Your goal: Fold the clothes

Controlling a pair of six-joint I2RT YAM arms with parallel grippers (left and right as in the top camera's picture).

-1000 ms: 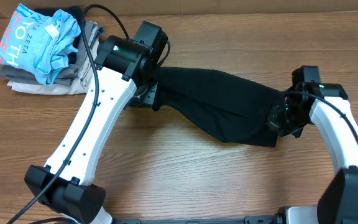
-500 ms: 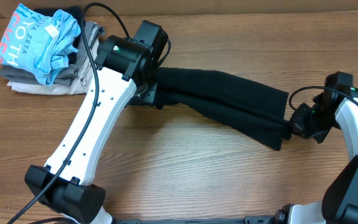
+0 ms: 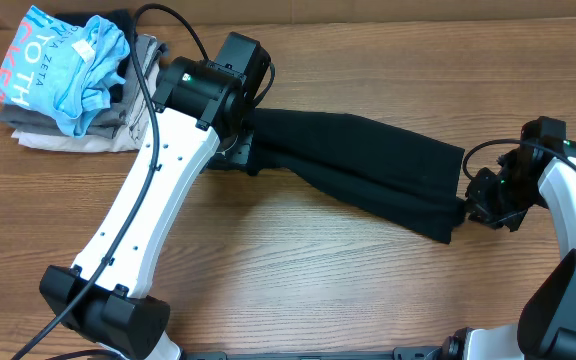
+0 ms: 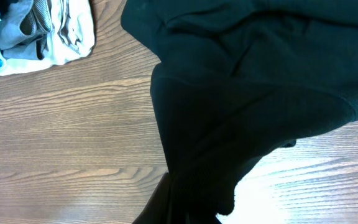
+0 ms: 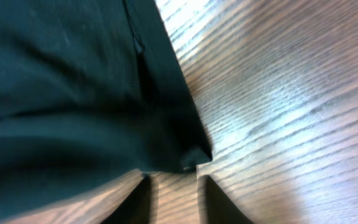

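The clothes, a plain black garment, lie stretched in a long band across the wooden table. My left gripper is shut on their left end, and in the left wrist view black cloth drapes over the jaws and hides them. My right gripper sits at the garment's right end. In the right wrist view it is open, with only bare wood between its fingers. The cloth's corner rests on the table just beyond the fingertips, apart from them.
A pile of other garments sits at the far left corner, with a light blue shirt on top of grey and beige folded pieces. Part of that pile shows in the left wrist view. My left arm's white link crosses the table's left half.
The right gripper pulled the garment's right end to the right, stretching it out, then opened and let go of it. The left gripper has not moved.
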